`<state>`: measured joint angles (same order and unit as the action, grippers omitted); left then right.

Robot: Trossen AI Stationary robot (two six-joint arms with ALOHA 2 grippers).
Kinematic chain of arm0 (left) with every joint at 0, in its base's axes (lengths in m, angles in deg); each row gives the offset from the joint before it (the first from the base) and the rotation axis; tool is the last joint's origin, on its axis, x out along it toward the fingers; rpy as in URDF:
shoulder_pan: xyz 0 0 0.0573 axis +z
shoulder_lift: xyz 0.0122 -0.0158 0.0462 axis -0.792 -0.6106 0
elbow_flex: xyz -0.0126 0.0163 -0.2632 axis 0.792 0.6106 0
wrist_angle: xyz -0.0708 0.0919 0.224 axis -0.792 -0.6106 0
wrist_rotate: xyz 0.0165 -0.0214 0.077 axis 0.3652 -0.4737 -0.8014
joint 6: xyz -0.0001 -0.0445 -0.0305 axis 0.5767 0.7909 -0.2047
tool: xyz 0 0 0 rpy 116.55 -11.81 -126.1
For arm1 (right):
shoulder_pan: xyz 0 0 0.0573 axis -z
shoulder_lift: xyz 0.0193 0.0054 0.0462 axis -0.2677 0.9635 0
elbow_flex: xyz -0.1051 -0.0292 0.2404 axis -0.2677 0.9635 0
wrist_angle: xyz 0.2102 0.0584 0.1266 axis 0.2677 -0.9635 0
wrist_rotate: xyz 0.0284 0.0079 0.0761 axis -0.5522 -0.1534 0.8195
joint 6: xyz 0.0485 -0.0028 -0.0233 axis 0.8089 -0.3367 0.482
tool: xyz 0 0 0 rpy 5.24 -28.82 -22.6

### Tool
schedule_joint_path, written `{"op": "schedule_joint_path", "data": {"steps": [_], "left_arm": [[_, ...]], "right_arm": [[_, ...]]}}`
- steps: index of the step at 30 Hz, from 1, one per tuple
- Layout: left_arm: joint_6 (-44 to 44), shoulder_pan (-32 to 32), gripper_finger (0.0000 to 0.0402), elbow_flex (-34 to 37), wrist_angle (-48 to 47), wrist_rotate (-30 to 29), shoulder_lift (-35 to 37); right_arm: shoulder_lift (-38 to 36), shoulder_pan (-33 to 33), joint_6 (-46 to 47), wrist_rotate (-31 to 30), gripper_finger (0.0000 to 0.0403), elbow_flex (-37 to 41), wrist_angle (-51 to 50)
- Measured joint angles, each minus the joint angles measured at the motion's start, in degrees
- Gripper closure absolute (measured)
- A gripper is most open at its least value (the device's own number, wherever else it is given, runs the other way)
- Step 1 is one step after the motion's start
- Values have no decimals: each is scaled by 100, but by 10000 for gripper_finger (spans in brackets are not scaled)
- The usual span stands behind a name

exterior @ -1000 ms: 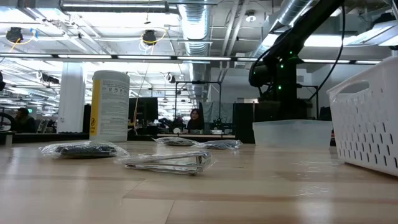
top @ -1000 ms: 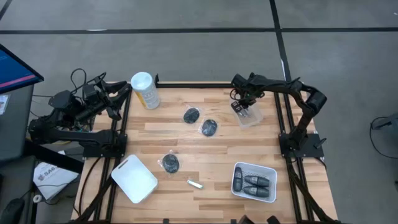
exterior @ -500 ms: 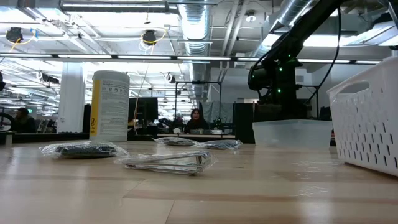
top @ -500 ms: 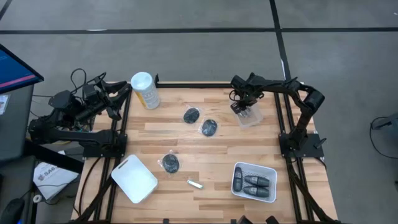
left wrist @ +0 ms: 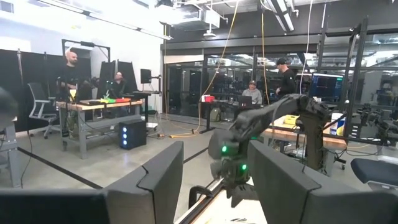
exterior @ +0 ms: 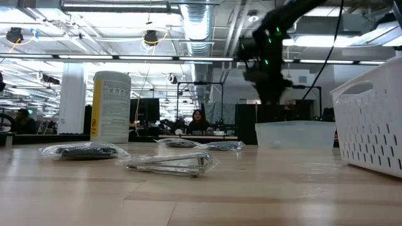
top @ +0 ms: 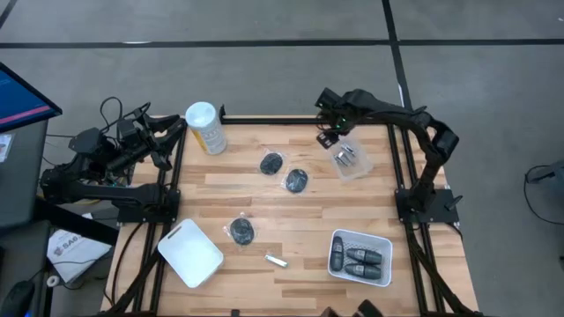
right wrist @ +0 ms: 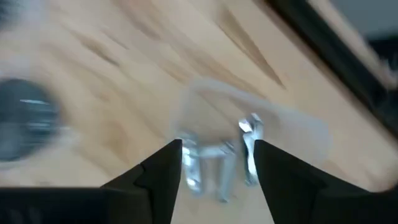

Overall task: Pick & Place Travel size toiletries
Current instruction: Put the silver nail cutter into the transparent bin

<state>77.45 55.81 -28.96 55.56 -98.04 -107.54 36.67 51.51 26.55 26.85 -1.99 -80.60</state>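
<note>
1. Four loose toiletries remain on the wooden slatted tabletop [top: 264, 224]: three flat dark round discs in clear film wrap [top: 270, 163] [top: 297, 180] [top: 241, 231] and one tiny shiny silver metal piece [top: 276, 260] near the front edge. The rest are sorted: dark grey oblong capsule shapes in the white perforated basket [top: 360, 257] at front right, silver pieces in the small clear plastic tub [top: 350, 161] at back right
2. Left tool [left wrist: 211, 186] is parked off the tabletop's left edge, its fingers well apart and holding nothing
3. The tall pale-yellow canister with white lid [top: 204, 128] stands at the back left corner, and a white rectangular tray [top: 190, 253] lies on the tabletop at the front left; a low sweep on that side could topple the canister
4. The discs look light, thin and slippery in crinkly wrap that spreads past their rims. Pinching across a disc's width, or gripping a raised fold of wrap, seems the surest hold; a grip on film alone may slide
5. The silver piece lies low and flat, hard and probably slick; closing across its short side looks best
6. Right tool [top: 328, 132] hangs above the back edge, just left of the clear tub, fingers spread and empty
7. Open wood lies between the back discs and the tub, so that path is free; the tub's thin walls look easy to shove
</note>
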Motion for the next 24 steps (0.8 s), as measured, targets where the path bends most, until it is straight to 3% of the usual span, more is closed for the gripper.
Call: {"op": "schedule_joint_path", "data": {"steps": [6, 11, 17, 24], "left_arm": [[0, 1, 224, 0, 0, 0, 0], [0, 1, 224, 0, 0, 0, 2], [0, 2, 224, 0, 0, 1, 1], [0, 2, 224, 0, -2, 1, 1]], "right_arm": [[-1, -725, -226, 434, 216, -1097, -35], [-4, -1632, -264, 462, 192, -1646, 78], [7, -2856, 97, 461, 153, -1698, 357], [21, -4102, 380, 462, 147, -1515, 944]]}}
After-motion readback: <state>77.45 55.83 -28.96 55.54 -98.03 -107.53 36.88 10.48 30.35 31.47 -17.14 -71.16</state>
